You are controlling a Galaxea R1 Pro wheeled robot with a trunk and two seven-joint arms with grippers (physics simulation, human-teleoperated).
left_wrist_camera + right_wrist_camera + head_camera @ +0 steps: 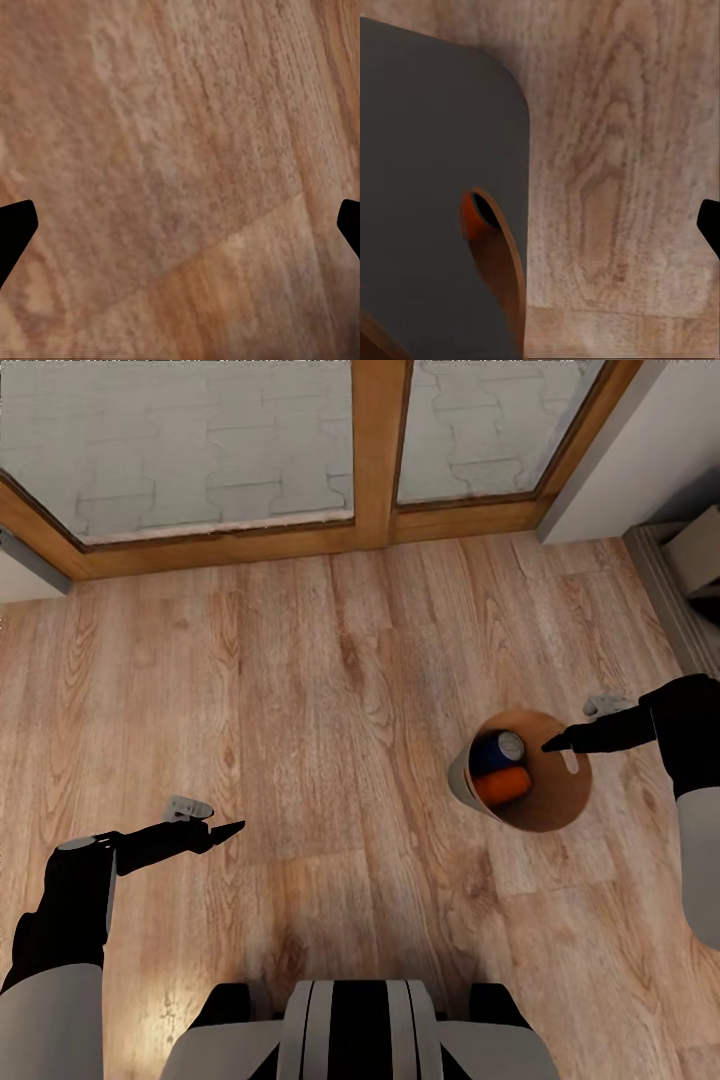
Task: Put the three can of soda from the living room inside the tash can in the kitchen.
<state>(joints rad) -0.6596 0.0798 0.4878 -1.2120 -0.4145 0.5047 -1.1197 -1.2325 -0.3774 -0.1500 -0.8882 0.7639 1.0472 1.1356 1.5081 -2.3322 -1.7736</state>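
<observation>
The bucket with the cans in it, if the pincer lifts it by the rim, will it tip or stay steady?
The bucket looks rigid, so its wall should hold shape. The blue can and orange can lie loose toward one side, so it may tilt that way. The right pincer is at the rim, a likely off-centre hold.

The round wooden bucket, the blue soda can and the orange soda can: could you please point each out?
Round wooden bucket (560, 810): head view, bare tan inner wall.
Blue soda can (492, 756): head view, blue side.
Orange soda can (500, 785): head view, orange side.

Wood plank floor (330, 690), tapered bucket (462, 778) on it, below wood-framed glass doors (375, 450)
</observation>
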